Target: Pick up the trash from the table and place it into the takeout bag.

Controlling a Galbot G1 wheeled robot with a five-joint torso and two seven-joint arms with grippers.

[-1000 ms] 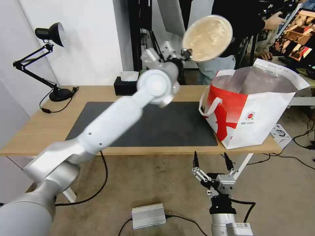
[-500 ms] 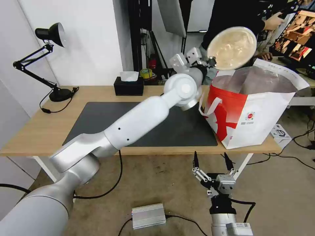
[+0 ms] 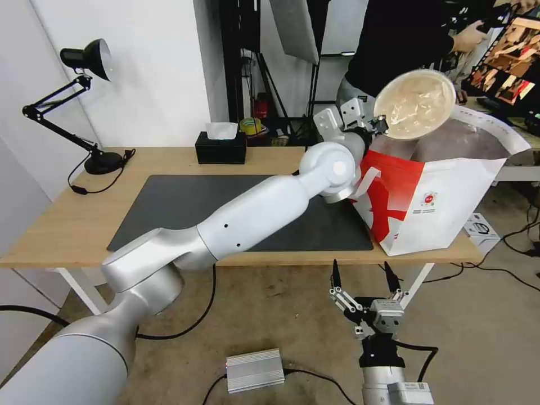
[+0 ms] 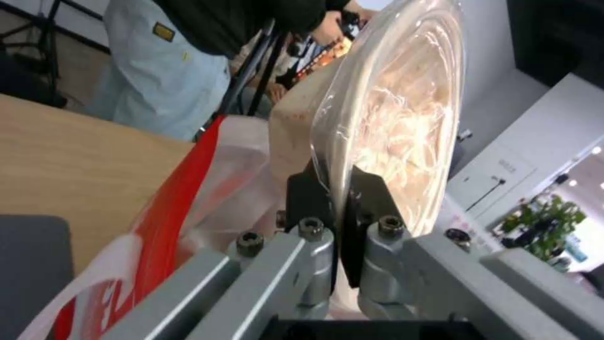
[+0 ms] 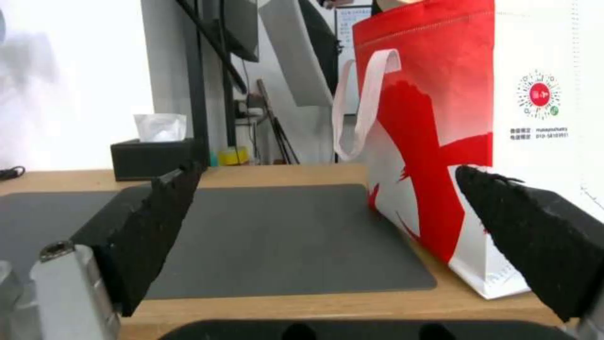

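My left gripper is shut on the rim of the shallow beige pulp bowl, a piece of the trash. The bowl is tipped on edge, just above the open mouth of the takeout bag. In the left wrist view the black pads pinch the bowl's rim, with the bag's red panel below. The bag stands at the right end of the table. My right gripper hangs open, low in front of the table edge, holding nothing.
A dark grey mat covers the table's middle. A black tissue box stands at the back edge and a black desk lamp at the far left. A silver box lies on the floor. A person stands behind the bag.
My left arm has swung right and slightly down, carrying the bowl from above the table's back middle to just over the bag's mouth. The right arm has not moved.
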